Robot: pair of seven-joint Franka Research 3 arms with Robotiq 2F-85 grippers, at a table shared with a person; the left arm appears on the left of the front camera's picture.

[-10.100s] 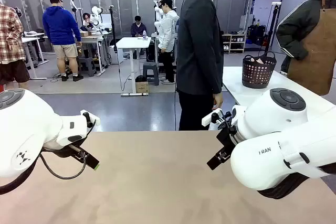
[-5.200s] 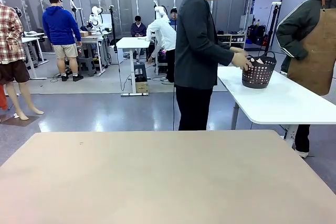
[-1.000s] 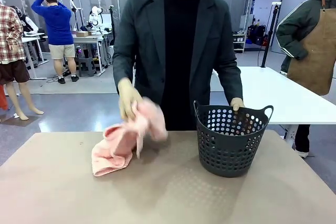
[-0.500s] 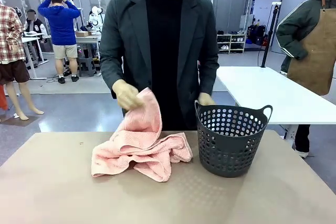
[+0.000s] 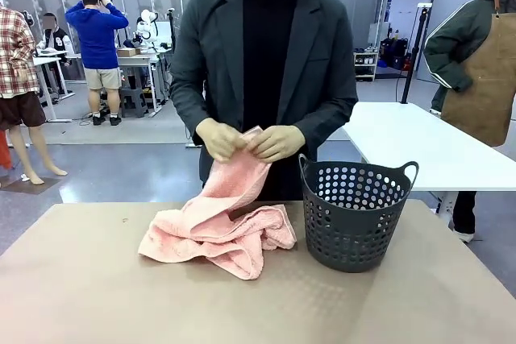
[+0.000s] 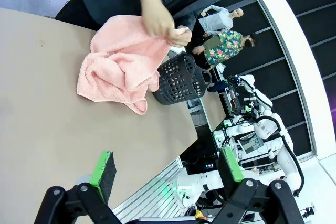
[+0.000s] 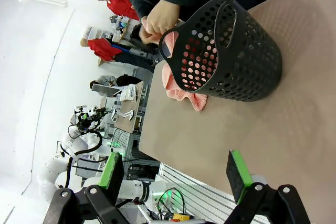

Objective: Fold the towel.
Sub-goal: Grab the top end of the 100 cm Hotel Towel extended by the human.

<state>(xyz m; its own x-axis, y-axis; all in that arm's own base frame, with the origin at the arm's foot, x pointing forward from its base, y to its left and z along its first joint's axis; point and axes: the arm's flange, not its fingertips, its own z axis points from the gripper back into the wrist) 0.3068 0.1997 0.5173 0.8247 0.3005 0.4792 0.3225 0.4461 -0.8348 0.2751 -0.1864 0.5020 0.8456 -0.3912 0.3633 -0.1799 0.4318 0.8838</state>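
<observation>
Front view, person's hands (image 5: 274, 142) holding up towel (image 5: 216, 230) beside basket (image 5: 355, 223), left gripper (image 6: 167, 166) and right gripper (image 7: 175, 172) spread wide, empty

Bright, even indoor light falls from overhead, leaving only soft, faint shadows on the surface (image 5: 97, 296) under the towel (image 5: 218, 231) and around the basket (image 5: 355, 223). The polished floor (image 5: 121, 171) carries a dull sheen. The front view is sharp; both wrist views are tilted, bend strongly at their edges and wash out to white there
</observation>
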